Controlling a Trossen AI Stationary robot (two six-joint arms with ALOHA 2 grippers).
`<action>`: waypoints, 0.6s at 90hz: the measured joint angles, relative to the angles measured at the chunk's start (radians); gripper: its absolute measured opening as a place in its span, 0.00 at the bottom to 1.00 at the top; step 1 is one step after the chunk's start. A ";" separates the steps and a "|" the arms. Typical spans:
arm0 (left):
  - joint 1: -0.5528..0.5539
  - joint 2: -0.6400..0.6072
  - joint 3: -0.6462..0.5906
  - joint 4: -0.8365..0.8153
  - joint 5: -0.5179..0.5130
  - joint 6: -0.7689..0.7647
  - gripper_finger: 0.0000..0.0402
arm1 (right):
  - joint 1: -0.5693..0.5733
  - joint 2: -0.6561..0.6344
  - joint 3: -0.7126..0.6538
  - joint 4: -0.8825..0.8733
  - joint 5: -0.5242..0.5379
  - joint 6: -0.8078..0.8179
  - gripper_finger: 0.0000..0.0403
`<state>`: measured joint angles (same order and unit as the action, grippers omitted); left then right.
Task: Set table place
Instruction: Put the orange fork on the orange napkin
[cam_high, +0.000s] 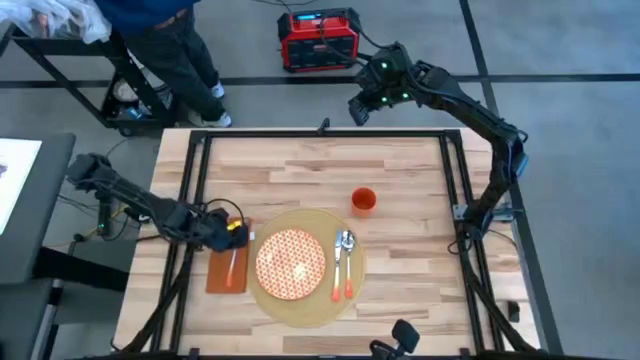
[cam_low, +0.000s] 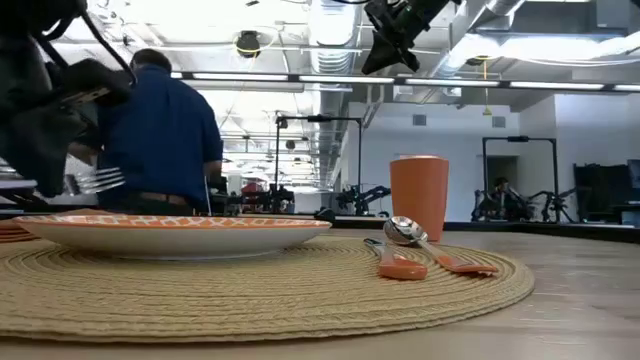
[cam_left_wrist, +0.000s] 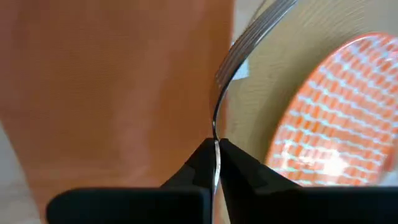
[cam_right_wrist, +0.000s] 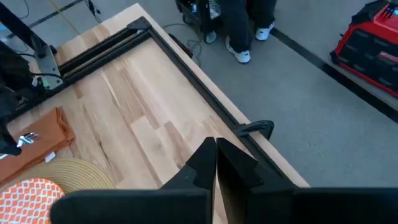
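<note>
From above, the big light wooden table with black rails (cam_high: 400, 180) holds everything. On its left side the left gripper (cam_high: 232, 232) hangs over the rust-orange cloth napkin (cam_high: 227, 270). The left wrist view shows best what it holds: its dark fingers (cam_left_wrist: 202, 168) are pinched tight on the thin silver fork (cam_left_wrist: 239, 46), gripped at the handle, with the prongs pointing away over the napkin's edge. In the low view the prongs show up in the air, not touching anything.

Just right of the napkin lies the big round flat tan woven placemat (cam_high: 345, 295), near the front middle of the table. On it sits the round orange-and-white patterned plate (cam_high: 291, 264). Right of the plate, also on the mat, lie a spoon (cam_high: 347, 262) and one more piece with an orange handle (cam_high: 337, 268); it may be a knife, but it is too small to tell. The low view shows the spoon's shiny bowl raised a little.

Past the mat stands the small orange cup (cam_high: 363, 201), on bare wood.

The right gripper (cam_high: 360, 108) waits high up past the far edge of the table. Its wrist view shows its fingers (cam_right_wrist: 202, 163) pressed together with nothing between them.

A person in a blue top (cam_low: 160, 130) stands behind the table.
</note>
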<state>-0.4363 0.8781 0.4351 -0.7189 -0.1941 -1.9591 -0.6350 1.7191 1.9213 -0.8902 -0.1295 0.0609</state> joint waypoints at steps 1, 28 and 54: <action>-0.002 0.003 0.000 0.000 0.000 0.000 0.00 | 0.000 0.000 0.000 0.000 0.000 -0.003 0.00; -0.003 0.037 0.000 0.011 -0.076 -0.024 0.00 | 0.000 0.000 0.000 0.000 0.000 -0.017 0.00; -0.003 0.040 0.000 0.008 -0.075 -0.014 0.00 | 0.000 0.000 0.000 -0.001 -0.001 -0.017 0.00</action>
<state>-0.4393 0.9184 0.4351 -0.7113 -0.2687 -1.9729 -0.6350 1.7191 1.9213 -0.8909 -0.1303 0.0444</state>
